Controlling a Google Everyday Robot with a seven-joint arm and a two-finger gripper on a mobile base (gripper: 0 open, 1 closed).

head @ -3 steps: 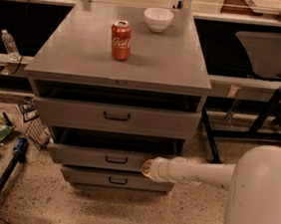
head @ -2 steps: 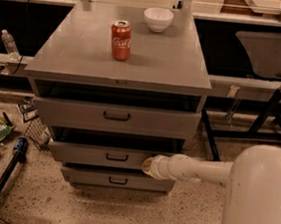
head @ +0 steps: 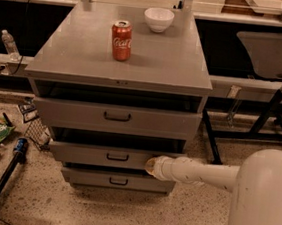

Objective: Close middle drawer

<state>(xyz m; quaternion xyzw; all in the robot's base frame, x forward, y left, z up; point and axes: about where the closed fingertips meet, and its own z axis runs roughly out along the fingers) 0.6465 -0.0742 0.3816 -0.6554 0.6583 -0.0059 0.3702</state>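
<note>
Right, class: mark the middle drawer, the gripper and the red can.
middle drawer (head: pixel 81 154), camera view, bare front left of its handle.
gripper (head: pixel 151 166), camera view, its tip at the drawer front's right part.
red can (head: pixel 121 42), camera view, its label.

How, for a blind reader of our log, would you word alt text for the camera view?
The robot's gripper is at the right end of the front of the partly open middle drawer of a grey three-drawer cabinet. A red soda can and a white bowl stand on its top.
</note>
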